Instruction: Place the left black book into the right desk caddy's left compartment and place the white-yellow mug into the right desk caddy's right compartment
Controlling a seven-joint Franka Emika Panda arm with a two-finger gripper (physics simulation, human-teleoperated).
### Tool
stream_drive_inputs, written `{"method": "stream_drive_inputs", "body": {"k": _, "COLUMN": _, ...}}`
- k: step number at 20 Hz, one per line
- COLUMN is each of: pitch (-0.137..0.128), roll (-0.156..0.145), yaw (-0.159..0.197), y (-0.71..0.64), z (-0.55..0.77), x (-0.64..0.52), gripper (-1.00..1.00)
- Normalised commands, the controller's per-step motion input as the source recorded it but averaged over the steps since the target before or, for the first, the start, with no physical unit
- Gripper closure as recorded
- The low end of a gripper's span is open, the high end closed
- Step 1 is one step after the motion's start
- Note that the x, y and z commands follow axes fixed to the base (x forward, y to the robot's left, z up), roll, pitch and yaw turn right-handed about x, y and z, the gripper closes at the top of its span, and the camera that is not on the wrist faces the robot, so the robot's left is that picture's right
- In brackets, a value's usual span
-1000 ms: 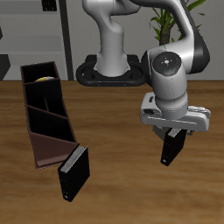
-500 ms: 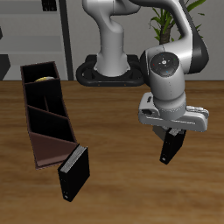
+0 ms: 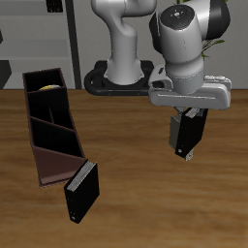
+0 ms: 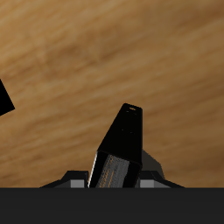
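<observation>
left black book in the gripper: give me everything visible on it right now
The left black book is a slim black hardcover with a paler page edge and small pale markings on its cover in the wrist view. It hangs roughly upright, slightly tilted, with its top end clamped in the gripper and its lower end clear of the wooden table. Nothing else touches it. It is well apart from the right desk caddy.

Wrist camera, as I see it from my station:

- the left black book (image 4: 121, 149): held between my jaws, black cover, pale page edge with faint print nearest the lens, its far end tapering away from the jaws.
- wooden table (image 4: 131, 52): brown grain, beyond the book.
- black object (image 4: 4, 98): partly cut off at frame edge, well aside from the jaws; unidentifiable.
</observation>
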Motion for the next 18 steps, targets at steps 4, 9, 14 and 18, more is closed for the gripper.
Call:
{"method": "stream_drive_inputs", "body": {"k": 4, "pitch": -0.108, "roll": -0.018, "yaw": -0.010, "y": -0.30, "z": 1.19, "x": -0.33, "gripper": 1.00}}
{"method": "stream_drive_inputs", "body": {"k": 9, "pitch": -0.115, "roll": -0.032, "yaw": -0.012, "y": -0.54, "z": 1.14, "x": -0.34, "gripper": 1.00}}
{"method": "stream_drive_inputs", "body": {"k": 14, "pitch": 0.030, "roll": -0.025, "yaw": -0.021, "y": -0.84, "z": 0.64, "x": -0.16, "gripper": 1.00}}
{"method": "stream_drive_inputs", "body": {"k": 18, "pitch": 0.030, "roll": -0.012, "yaw": 0.011, "y": -0.94, "z": 0.49, "x": -0.04, "gripper": 1.00}}
